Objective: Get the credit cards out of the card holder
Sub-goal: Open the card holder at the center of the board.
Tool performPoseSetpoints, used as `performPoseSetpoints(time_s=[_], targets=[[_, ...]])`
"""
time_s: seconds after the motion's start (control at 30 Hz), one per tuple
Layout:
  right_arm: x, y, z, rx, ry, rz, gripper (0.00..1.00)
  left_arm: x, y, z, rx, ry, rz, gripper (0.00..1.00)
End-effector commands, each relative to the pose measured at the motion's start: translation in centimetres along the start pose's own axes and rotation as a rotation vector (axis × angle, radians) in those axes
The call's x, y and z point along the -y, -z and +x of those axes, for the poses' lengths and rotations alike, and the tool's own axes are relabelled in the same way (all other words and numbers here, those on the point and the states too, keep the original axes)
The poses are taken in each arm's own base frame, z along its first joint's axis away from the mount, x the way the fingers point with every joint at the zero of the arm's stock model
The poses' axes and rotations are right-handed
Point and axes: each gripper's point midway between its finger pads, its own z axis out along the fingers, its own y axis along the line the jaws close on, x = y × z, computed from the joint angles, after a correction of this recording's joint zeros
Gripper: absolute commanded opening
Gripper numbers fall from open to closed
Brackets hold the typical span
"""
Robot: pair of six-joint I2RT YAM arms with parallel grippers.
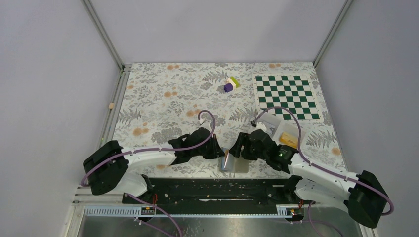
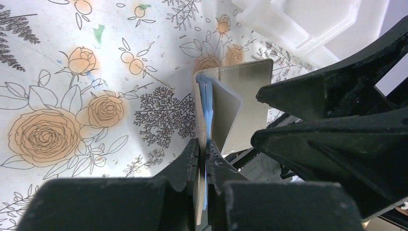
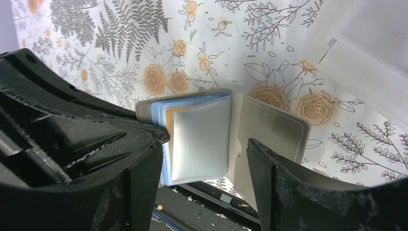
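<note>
The card holder (image 1: 232,161) is grey outside with light blue inner panels. It stands open near the table's front edge, between the two grippers. My left gripper (image 2: 202,147) is shut on one grey cover and the blue panels (image 2: 207,103), holding the holder on edge. My right gripper (image 3: 206,144) is open, its fingers on either side of the grey inner flap (image 3: 199,139) without touching it. A tan-orange card edge (image 3: 168,118) shows among the blue sleeves. No dark card is in view. In the top view the grippers (image 1: 220,149) (image 1: 240,147) flank the holder.
A clear-white divided tray (image 1: 274,129) with a yellow item lies just right of the right gripper, and shows in the left wrist view (image 2: 308,24). A green checkerboard (image 1: 287,96) and small purple and yellow blocks (image 1: 230,85) lie farther back. The black base rail (image 1: 212,190) is close below the holder.
</note>
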Motion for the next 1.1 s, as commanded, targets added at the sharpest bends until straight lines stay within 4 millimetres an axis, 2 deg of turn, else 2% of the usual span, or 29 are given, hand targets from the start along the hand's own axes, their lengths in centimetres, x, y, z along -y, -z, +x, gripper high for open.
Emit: performPoseSetpoints(time_s=[0.0, 0.43, 0.53, 0.63, 0.73, 1.0, 1.07], targets=[[-0.8, -0.5, -1.2, 0.037, 0.004, 0.030, 0.71, 1.7, 0.8, -1.4, 0.062, 0.004, 0.046, 0.00], [-1.4, -1.8, -1.3, 0.029, 0.036, 0.084, 0.78, 1.6, 0.9, -1.3, 0.059, 0.006, 0.041, 0.00], [-0.4, -2.0, -0.9, 0.015, 0.066, 0.138, 0.76, 1.3, 1.0, -1.6, 0.075, 0.008, 0.024, 0.00], [1.3, -1.7, -0.4, -0.002, 0.094, 0.198, 0.72, 1.0, 1.2, -1.7, 0.084, 0.014, 0.017, 0.00], [3.0, -0.3, -0.4, 0.019, 0.111, 0.246, 0.69, 0.1, 1.4, -1.6, 0.090, 0.016, -0.016, 0.00], [6.6, 0.2, 1.5, 0.016, 0.137, 0.278, 0.44, -0.2, 1.5, -0.8, 0.080, 0.023, 0.080, 0.00], [7.0, 0.3, 1.6, 0.021, 0.148, 0.280, 0.40, -0.4, 1.8, -0.7, 0.077, 0.028, 0.108, 0.00]])
